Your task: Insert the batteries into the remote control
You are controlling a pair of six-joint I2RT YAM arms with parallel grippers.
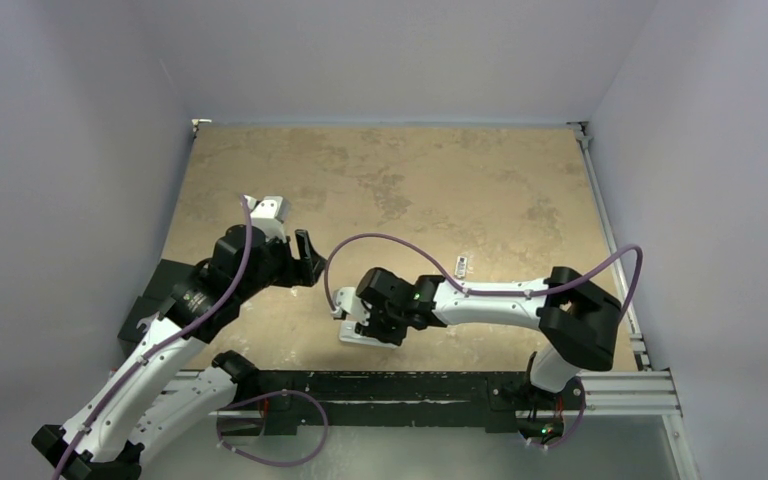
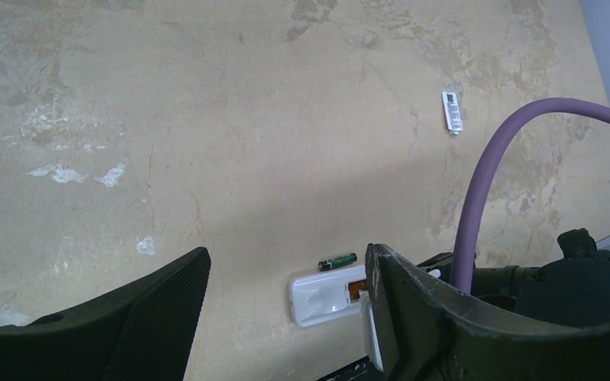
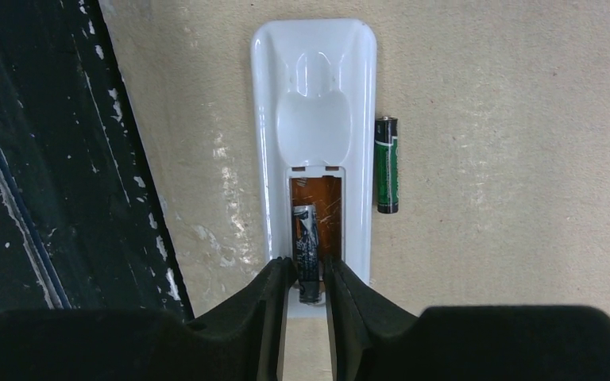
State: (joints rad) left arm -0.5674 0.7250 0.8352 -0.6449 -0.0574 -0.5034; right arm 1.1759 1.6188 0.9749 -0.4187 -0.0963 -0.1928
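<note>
Step in hand: seating the first of two cells in the remote control, which lies back-up on the counter with its cover off.
Next move: judged from here, press that cell flat, then let go and fetch the spare; both call for a small, square approach along the remote's length.
Right end effector: at the remote's near end, fingers narrowly bracketing the cell's tail. I cannot tell whether they are pinching it or just clear of it.
First battery: lengthwise in the battery bay, on its left side, with the tail between the fingers.
Second battery: on the counter just beside the remote's right edge, parallel to it and not touching.
Left end effector: spread wide and holding nothing, beyond the remote's far end.
White strip: well beyond the remote, too small to identify.
</note>
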